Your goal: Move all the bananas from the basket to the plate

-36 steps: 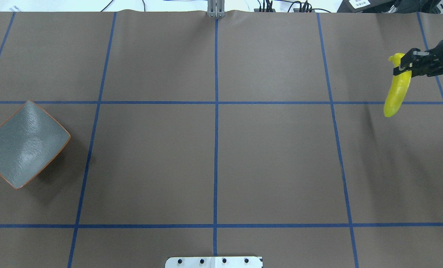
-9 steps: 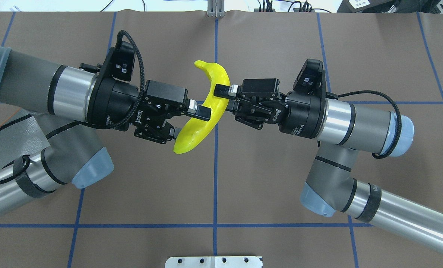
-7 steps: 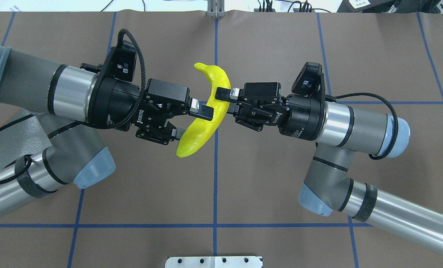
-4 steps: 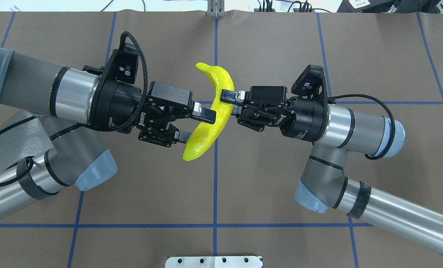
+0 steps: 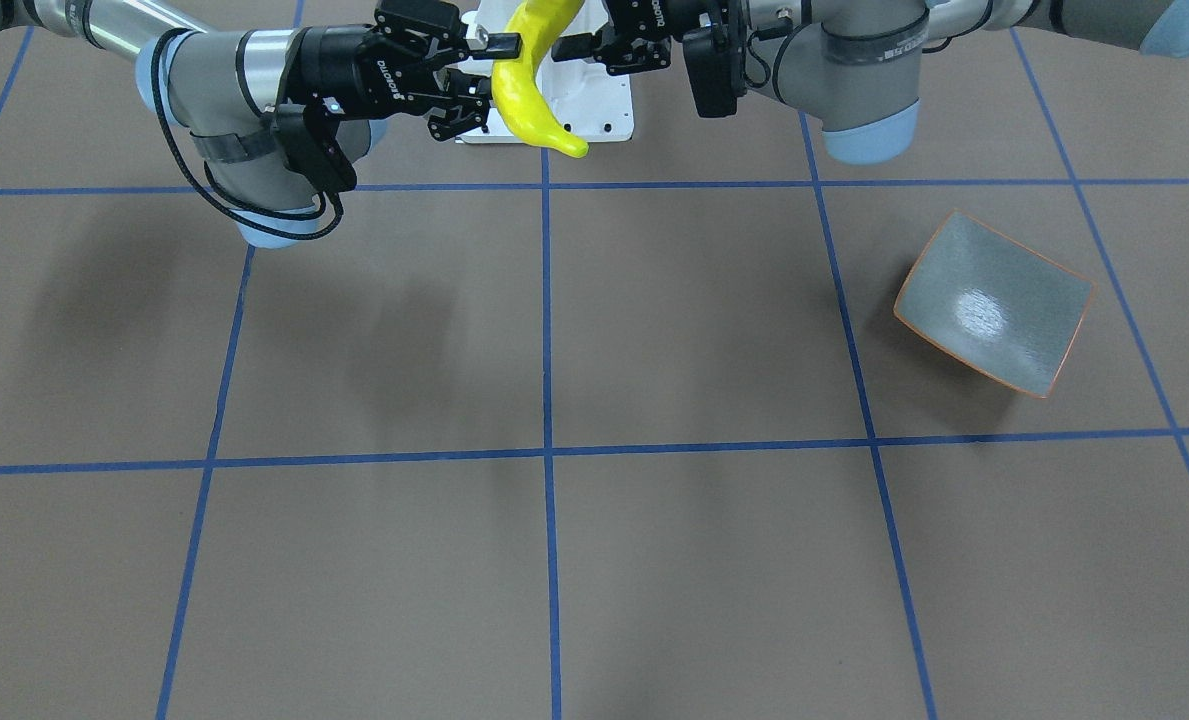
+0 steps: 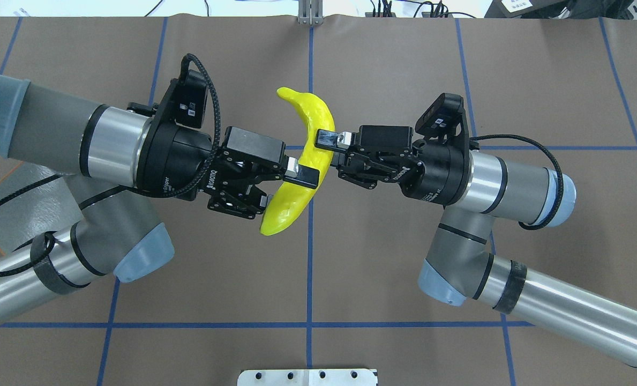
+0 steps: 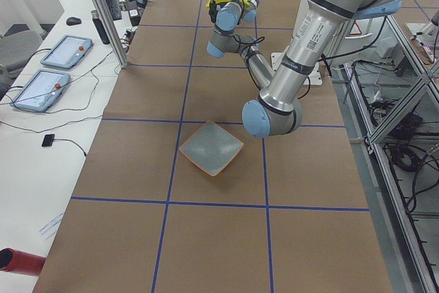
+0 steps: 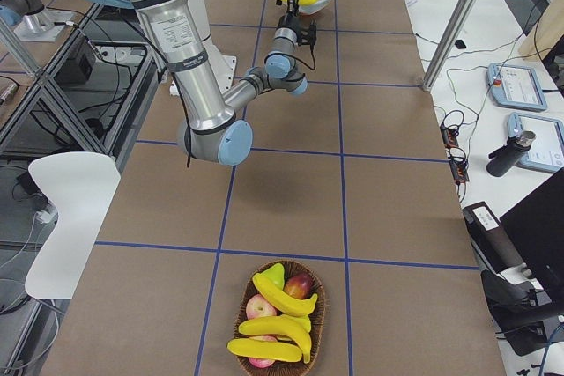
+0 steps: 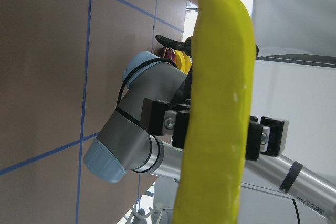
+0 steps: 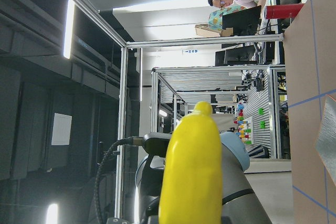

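One yellow banana (image 6: 310,115) hangs in the air over the table's middle, between my two grippers. My right gripper (image 6: 323,150) is shut on its upper half. My left gripper (image 6: 289,187) is open, with one finger over the banana's lower half and one under it. The banana also shows in the front view (image 5: 519,95), with the left gripper (image 5: 564,45) on its right. The grey-green plate (image 5: 994,305) with the orange rim lies bare on my left side. Three more bananas (image 8: 282,301) lie in the wicker basket (image 8: 322,314) at my far right.
Red apples (image 8: 300,286) share the basket. The white base plate (image 6: 307,377) sits at the near table edge. In the overhead view my left arm covers part of the plate. Tablets (image 7: 65,51) and cables lie beside the table.
The right arm carried the banana from the right edge to the centre. The left arm came in from the left, and its open jaws have slid further round the banana's lower half.
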